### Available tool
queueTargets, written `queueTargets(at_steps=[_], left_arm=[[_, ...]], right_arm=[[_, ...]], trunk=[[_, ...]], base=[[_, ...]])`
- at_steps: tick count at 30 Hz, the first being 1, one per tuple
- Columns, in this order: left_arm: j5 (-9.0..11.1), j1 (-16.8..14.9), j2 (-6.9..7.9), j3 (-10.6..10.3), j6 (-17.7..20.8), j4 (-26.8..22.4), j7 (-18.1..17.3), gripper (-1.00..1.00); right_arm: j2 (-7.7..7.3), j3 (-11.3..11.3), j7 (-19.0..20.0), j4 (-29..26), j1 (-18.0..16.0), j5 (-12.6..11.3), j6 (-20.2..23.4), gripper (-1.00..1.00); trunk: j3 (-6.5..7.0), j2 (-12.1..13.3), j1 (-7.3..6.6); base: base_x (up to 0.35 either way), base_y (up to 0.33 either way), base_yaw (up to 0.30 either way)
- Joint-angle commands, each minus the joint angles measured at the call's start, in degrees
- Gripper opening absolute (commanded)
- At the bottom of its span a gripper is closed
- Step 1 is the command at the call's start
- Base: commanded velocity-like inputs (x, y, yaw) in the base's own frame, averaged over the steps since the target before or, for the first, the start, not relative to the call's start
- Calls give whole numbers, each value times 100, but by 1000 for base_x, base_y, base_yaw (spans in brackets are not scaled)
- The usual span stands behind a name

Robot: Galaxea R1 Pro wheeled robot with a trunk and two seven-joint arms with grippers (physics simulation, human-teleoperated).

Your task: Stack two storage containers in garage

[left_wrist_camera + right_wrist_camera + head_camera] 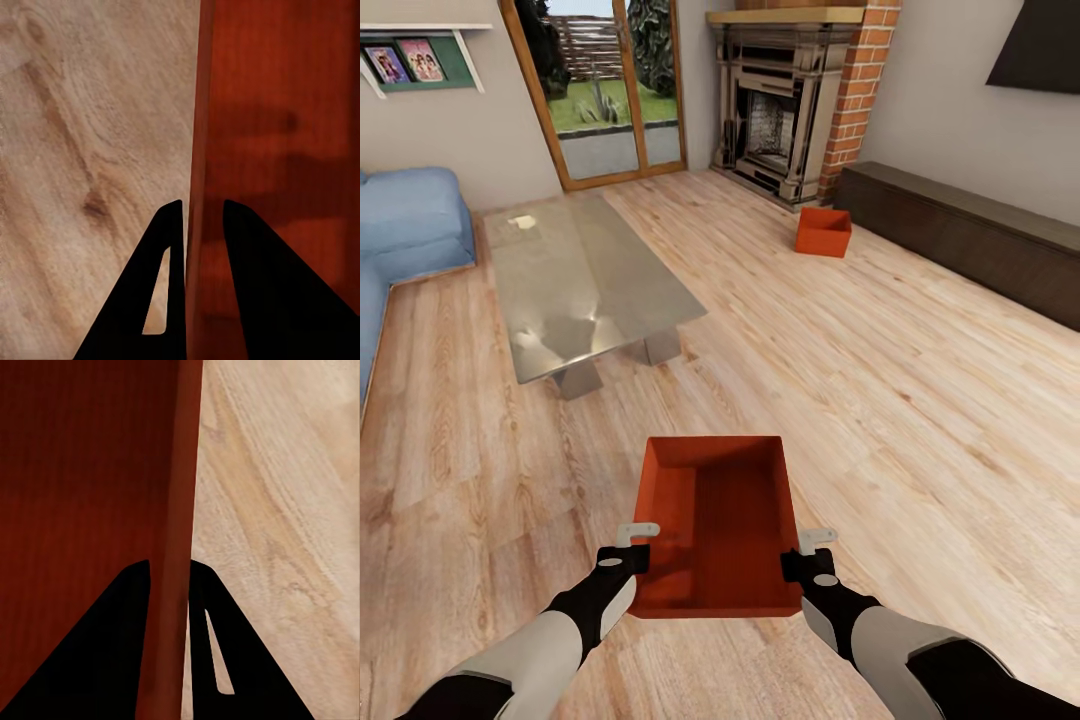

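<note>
You're in the living room, light wood-plank floor (880, 380) across the frame, glass coffee table (585, 285) at upper left. The near storage container (718, 525) sits low centre between your arms. Your left pincer (638, 548) is clamped on its left wall, your right pincer (806, 555) on its right wall. The second storage container (823, 231) lies upper right, near the fireplace (780, 110).

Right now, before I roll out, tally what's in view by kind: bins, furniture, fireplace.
Orange-red bins: 2, near one held between both tools, far one on the planks
Blue sofa: 1
Glass coffee table: 1
Dark low cabinet: 1
Brick fireplace: 1
Total: 6
</note>
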Motion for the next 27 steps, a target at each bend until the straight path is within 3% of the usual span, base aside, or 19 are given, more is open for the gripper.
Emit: queueTargets(at_steps=[1, 16, 27], left_arm=[[10, -1, 7, 74, 40, -3, 91, -100], [10, -1, 7, 74, 38, -8, 91, -100], [15, -1, 15, 76, 33, -131, 91, -100]], right_arm=[[0, -53, -29, 0, -4, -91, -37, -100], [0, -53, -29, 0, -4, -91, -32, -100], [7, -72, -31, 0, -4, -92, -38, -100]], trunk=[[15, 40, -23], [285, 641, -352], [287, 641, -352]], base=[[0, 0, 0], [0, 0, 0], [0, 0, 0]])
